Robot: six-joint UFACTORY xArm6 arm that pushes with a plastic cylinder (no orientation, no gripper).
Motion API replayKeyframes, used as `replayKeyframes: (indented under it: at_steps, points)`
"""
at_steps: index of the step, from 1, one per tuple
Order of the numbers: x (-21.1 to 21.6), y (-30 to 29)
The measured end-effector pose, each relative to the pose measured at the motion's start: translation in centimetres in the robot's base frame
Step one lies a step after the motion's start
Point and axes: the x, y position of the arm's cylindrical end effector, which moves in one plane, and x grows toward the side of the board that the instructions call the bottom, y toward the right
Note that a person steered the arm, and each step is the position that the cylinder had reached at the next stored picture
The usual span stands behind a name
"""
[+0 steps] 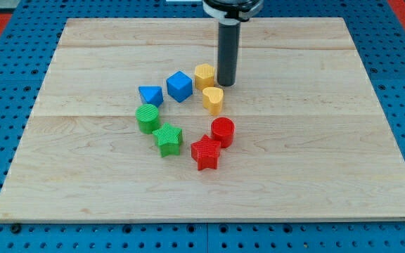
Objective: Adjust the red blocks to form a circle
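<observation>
A red cylinder (223, 131) and a red star (206, 152) sit touching near the middle of the wooden board (315, 140), the star below and left of the cylinder. They lie at the lower right of a loose ring of blocks. My tip (227, 83) stands at the ring's upper right, just right of a yellow block (204, 75) and above a yellow heart (214, 99). It is apart from both red blocks, well above them.
A blue cube (179, 86) and a blue triangle (150, 95) sit at the ring's upper left. A green cylinder (148, 118) and a green star (167, 138) sit at its lower left. Blue pegboard (5, 105) surrounds the board.
</observation>
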Motion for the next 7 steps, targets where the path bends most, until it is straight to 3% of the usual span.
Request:
replayKeyframes:
  at_steps: [1,2,3,4,7]
  points:
    - [-5.1,0.9]
    - [-8.5,-3.7]
    - [-8.6,-9.7]
    - [-7.0,-11.0]
    - [-16.9,-11.6]
